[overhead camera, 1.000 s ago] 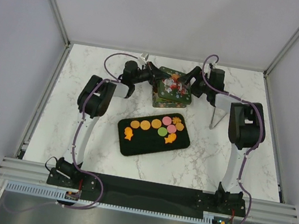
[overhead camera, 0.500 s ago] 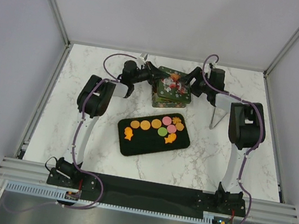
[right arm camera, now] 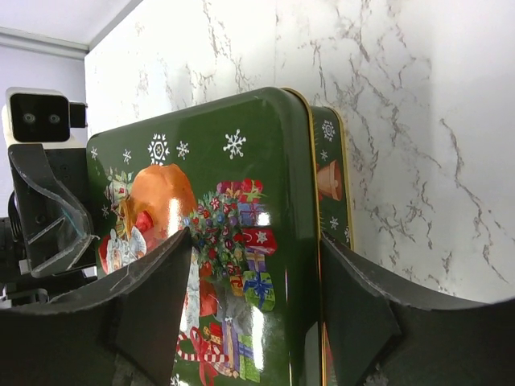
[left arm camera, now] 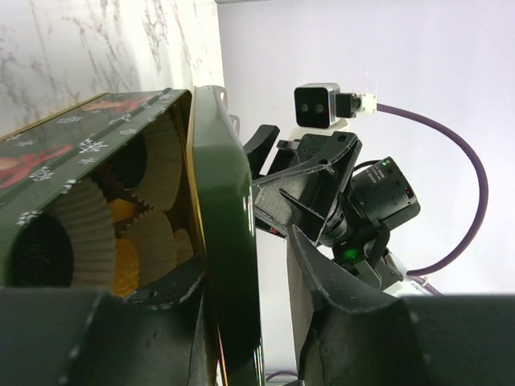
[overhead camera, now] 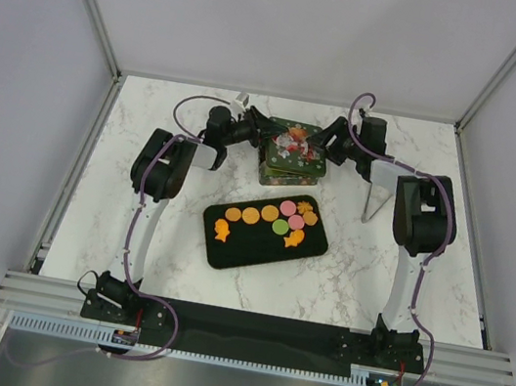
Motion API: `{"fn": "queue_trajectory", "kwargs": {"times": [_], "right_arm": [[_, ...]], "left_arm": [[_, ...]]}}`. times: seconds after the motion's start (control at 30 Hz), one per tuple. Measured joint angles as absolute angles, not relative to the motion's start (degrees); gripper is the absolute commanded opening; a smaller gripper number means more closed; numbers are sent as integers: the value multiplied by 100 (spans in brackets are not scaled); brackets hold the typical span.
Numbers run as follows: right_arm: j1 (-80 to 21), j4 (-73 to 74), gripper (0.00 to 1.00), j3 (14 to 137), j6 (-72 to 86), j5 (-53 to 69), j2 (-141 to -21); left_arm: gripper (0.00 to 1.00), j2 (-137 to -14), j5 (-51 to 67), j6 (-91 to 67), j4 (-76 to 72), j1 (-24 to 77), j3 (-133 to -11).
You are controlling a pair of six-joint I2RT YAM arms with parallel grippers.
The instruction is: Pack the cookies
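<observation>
1. You're part-packed: ten cookies (overhead camera: 268, 213) wait on the black tray (overhead camera: 248, 251) mid-table (overhead camera: 343, 277). The tin (overhead camera: 291, 174), near the far edge, holds some.
2. Counted: four round orange, two fish, one flower, two pink, one green (tin's contents uncountable).
3. Left gripper (left arm camera: 245, 257) stands spread around the lid (right arm camera: 233, 161); the right gripper's (right arm camera: 256, 241) grip, cannot tell.

tin (left arm camera: 88, 129): green, paper liners (left arm camera: 165, 161) inside, orange cookies (left arm camera: 122, 269) in them
lid (left arm camera: 229, 241): edge-on between left gripper (left arm camera: 241, 261) fingers
</observation>
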State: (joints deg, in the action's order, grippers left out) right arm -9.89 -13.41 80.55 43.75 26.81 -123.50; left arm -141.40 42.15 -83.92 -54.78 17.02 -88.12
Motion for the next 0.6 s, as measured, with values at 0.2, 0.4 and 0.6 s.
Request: {"fn": "queue_trajectory", "kwargs": {"times": [0.2,0.4,0.6], "right_arm": [[-1000,-1280,70,8103,4370,2718,-12470],[-1015,-1278,69,8152,4375,2724,-12567],[-1017,-1240,69,8182,4372,2722,-12569]], "left_arm": [[43,-14138,4224,-8390,-5505,1658,-8654],[46,-14016,4265,-8390,-5636,1586,-8405],[48,-13939,4311,-8390,-5690,1476,-8274]]}}
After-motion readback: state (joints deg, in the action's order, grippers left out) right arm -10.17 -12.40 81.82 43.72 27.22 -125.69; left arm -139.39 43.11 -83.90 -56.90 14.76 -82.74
